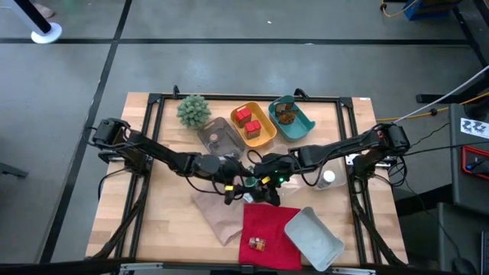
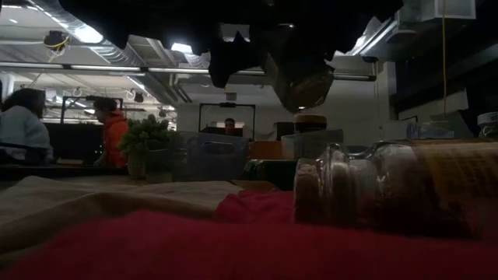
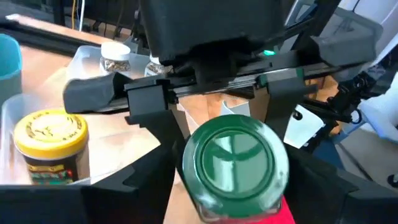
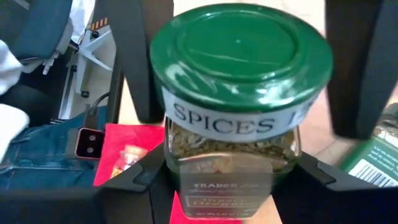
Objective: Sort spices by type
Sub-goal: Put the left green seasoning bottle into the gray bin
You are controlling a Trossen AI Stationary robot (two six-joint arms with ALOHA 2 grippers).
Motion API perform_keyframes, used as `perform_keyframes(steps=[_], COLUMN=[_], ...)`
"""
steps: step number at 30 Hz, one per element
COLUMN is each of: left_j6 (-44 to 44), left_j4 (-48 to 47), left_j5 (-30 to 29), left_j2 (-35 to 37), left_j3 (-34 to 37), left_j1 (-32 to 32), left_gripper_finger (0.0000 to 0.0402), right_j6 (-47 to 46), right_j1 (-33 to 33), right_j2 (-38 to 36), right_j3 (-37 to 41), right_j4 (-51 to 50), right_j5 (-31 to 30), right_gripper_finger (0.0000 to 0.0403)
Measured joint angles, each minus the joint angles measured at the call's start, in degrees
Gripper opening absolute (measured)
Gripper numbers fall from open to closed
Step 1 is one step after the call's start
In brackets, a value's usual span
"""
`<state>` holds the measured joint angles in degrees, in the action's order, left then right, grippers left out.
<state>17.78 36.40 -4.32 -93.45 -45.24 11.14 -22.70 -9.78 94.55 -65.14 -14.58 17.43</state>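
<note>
Handover looked like the step in hand. The green-capped jar (image 4: 239, 93) hung in the air over the middle of the tabletop, just above the far edge of the red cloth (image 1: 267, 225), with both arms meeting on it. The right gripper (image 4: 227, 177) was pinching the jar's glass body from both sides, below the cap. The left gripper (image 3: 233, 174) sat around the same jar from the opposite side, facing the cap. Whether it gripped or stood loose could not be told.

The next move probably called for one firm hold before the other arm backed away. The jar would then go to a place of its own, apart from the red tins (image 1: 246, 121) in the orange tray (image 1: 267, 134) near the far edge.
</note>
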Motion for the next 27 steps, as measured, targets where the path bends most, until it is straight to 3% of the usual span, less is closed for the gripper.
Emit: perform_keyframes(steps=[5,12,27], left_j6=[-3.19,-4.47,-11.15], left_j4=[-3.43,-4.84,-5.91], left_j5=[0.17,0.57,0.74], left_j2=[2.85,7.04,8.19], left_j3=[0.05,0.01,0.03], left_j1=[0.0,0.02,-0.11], left_gripper_finger=[0.0253,0.0251,0.0251], right_j6=[0.05,-3.22,-25.85], right_j1=[-0.5,-5.34,-24.92], right_j2=[-2.44,-6.64,-12.83], right_j3=[0.0,0.0,-0.01], right_j4=[-4.48,-11.02,-17.94], right_j5=[-2.15,-10.48,-37.89], right_gripper_finger=[0.0204,0.0204,0.0204])
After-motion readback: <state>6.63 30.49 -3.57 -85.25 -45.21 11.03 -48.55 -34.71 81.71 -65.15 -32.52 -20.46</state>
